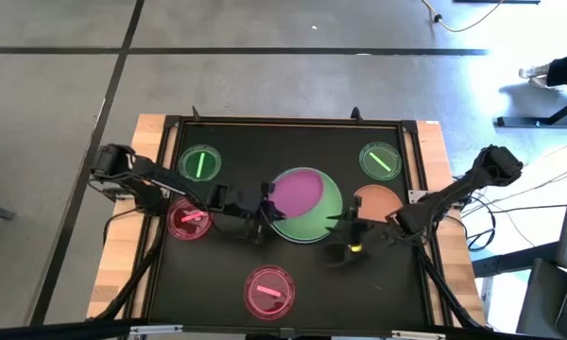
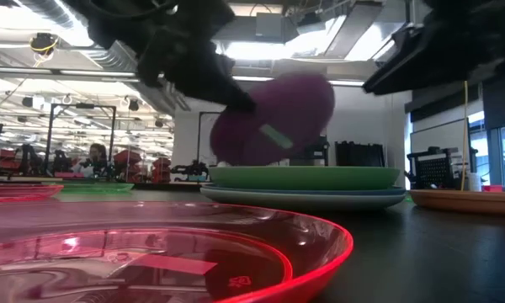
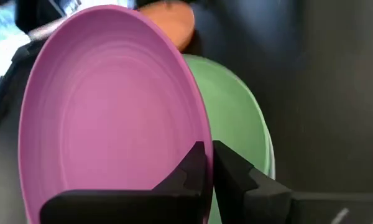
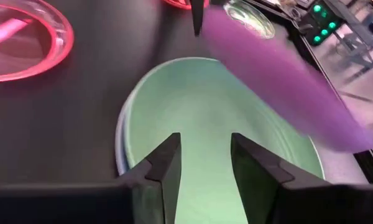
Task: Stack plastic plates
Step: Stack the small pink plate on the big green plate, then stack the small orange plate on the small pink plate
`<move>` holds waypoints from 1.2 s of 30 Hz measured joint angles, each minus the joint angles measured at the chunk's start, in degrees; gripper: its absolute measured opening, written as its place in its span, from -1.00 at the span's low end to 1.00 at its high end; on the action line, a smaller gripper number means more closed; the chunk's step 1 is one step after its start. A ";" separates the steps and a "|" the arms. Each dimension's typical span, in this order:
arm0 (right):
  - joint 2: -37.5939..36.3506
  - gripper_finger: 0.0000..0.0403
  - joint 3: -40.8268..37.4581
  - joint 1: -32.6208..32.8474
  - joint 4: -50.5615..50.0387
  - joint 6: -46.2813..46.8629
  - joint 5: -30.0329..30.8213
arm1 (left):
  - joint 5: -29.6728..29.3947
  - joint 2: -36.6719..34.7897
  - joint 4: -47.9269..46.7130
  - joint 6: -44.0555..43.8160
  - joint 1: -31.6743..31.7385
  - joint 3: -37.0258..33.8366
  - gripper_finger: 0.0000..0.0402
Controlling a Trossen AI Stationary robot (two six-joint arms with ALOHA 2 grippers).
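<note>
My left gripper [image 1: 265, 207] is shut on a medium purple plate [image 1: 300, 192], which hangs tilted over a large green plate [image 1: 319, 219]. The green plate lies on a blue plate [image 4: 119, 144] at the table's middle. My right gripper [image 1: 346, 233] stands open over the green plate's near-right rim [image 4: 174, 211]; no touch shows. The orange plate [image 1: 379, 201] lies flat to the right of the stack. Small translucent green plates [image 1: 200, 162] [image 1: 380, 161] and pink-red plates [image 1: 189, 220] [image 1: 269, 290] lie flat around the stack. My left gripper [image 3: 208, 149] pinches the purple plate's rim [image 3: 202, 127] on its left side between the two fingers. The fingers come from the table's left, slanting down. The plate [image 2: 273, 118] is tilted above the green plate [image 2: 303, 177]; whether its lower edge rests on it, I cannot tell.
All plates lie on a black mat [image 1: 217, 274] with a raised frame, on a wooden table [image 1: 123, 255]. Bare mat shows at the near right [image 1: 378, 283] and the far middle [image 1: 283, 146]. A pink-red plate [image 2: 151, 252] fills the low view's foreground.
</note>
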 joint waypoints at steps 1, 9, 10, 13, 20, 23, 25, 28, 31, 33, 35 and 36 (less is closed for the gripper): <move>-0.39 -0.36 0.03 0.58 -0.33 0.06 0.10 | -0.28 0.88 0.40 -0.10 -0.42 -0.04 -0.94; -1.10 -0.36 0.02 2.10 -2.54 0.72 0.50 | -0.14 5.63 5.68 -0.50 -1.62 -0.04 -0.94; -1.10 -0.36 0.02 2.10 -2.90 0.92 0.72 | -0.18 5.78 5.88 -0.79 -1.62 -0.02 -0.94; -1.10 -0.36 0.02 2.10 -3.11 0.97 1.27 | -0.22 5.80 5.84 -2.00 -1.57 -0.03 -0.94; -1.10 -0.36 0.02 2.10 -3.11 1.34 1.25 | -0.23 5.80 5.76 -3.50 -1.51 -0.02 -0.87; -1.10 -0.36 0.02 2.10 -3.15 1.37 1.23 | -0.23 5.80 5.77 -4.65 -1.51 -0.02 -0.75; -1.10 -0.36 0.02 2.08 -3.18 1.35 1.14 | -0.21 5.80 5.75 -6.70 -1.53 -0.02 -0.67; -1.10 -0.36 0.02 2.08 -3.19 1.34 0.82 | -0.25 5.76 5.79 -8.40 -1.53 -0.04 -0.58; -1.10 -0.36 0.02 2.06 -3.94 2.22 0.63 | -0.37 4.96 5.10 -10.16 -2.03 -0.03 -0.55; -1.10 -0.36 0.02 2.06 -5.82 3.88 0.58 | -0.33 3.93 4.57 -10.66 -2.60 -0.02 -0.55; -1.11 -0.36 0.02 2.10 -8.66 6.24 -0.74 | -0.31 2.68 3.54 -10.68 -3.27 -0.03 -0.55; -1.36 -0.36 0.01 2.10 -10.23 7.63 -1.90 | -0.31 2.01 2.98 -10.72 -3.63 -0.03 -0.55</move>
